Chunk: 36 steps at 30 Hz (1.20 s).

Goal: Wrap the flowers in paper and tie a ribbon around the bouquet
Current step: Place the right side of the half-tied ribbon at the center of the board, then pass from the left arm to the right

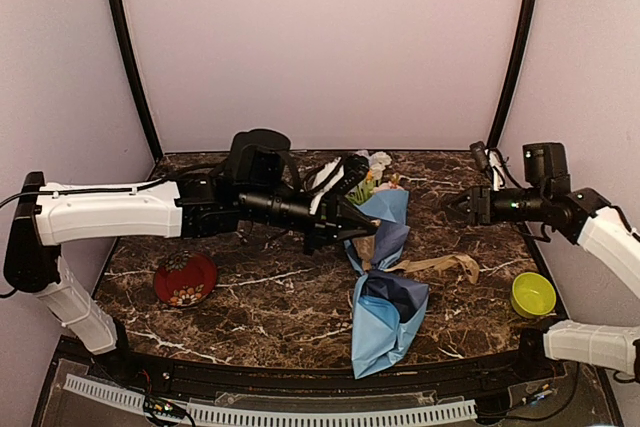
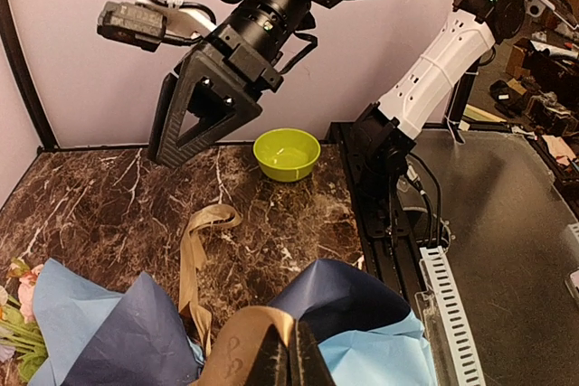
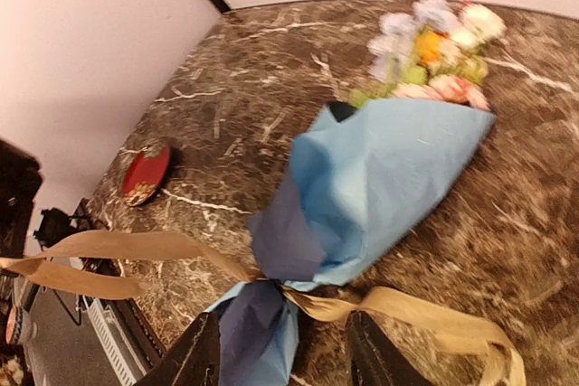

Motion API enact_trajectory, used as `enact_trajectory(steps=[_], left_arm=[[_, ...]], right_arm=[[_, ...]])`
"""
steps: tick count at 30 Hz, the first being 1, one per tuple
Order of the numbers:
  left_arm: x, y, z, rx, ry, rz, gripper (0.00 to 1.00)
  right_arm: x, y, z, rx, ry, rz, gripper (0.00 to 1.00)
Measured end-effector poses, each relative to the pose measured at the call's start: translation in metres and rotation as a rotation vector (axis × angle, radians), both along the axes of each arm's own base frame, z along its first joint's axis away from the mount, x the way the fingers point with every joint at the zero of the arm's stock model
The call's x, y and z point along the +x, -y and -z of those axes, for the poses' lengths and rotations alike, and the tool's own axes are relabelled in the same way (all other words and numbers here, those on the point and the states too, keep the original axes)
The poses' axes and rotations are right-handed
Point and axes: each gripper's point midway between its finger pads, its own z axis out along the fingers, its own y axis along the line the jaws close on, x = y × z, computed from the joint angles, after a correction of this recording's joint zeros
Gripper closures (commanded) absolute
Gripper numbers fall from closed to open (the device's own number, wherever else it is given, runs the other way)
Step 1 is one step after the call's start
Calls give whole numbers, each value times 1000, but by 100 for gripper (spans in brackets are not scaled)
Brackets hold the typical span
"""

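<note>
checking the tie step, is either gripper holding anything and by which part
The left gripper is shut on the ribbon, pinching a strand near its free end. The right gripper is open and holds nothing.

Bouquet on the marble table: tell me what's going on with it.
The flowers lie wrapped in blue paper as a bouquet, with the tan ribbon looped around its pinched waist. The left pincer is shut on one ribbon end above the bouquet. The right pincer hangs open to the right, holding nothing.
</note>
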Motion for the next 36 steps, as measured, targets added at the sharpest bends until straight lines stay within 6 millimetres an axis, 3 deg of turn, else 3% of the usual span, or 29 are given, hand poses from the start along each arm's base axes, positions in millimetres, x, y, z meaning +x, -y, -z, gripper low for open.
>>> enact_trajectory(steps=[3, 8, 12, 15, 20, 24, 28, 32, 36], left_arm=[[2, 3, 8, 16, 4, 2, 100], [11, 3, 12, 29, 32, -39, 100], [22, 1, 10, 22, 49, -76, 100], [26, 0, 1, -10, 78, -83, 100], [32, -6, -9, -52, 124, -107, 100], [32, -9, -11, -67, 133, -112, 100], [34, -12, -13, -78, 139, -119, 100], [39, -18, -13, -87, 143, -148, 100], [52, -34, 3, -59, 114, -235, 100]], right_arm=[[-12, -31, -8, 71, 88, -115, 53], [-27, -82, -2, 90, 172, -303, 49], [-39, -123, 26, 35, 192, -464, 47], [-39, -140, 49, -5, 172, -543, 45], [-34, -160, 70, -52, 163, -608, 50], [-29, -167, 83, -74, 152, -617, 79], [-24, -169, 87, -80, 142, -601, 97], [-22, -171, 82, -64, 157, -596, 100], [-20, -168, 79, -73, 162, -572, 100]])
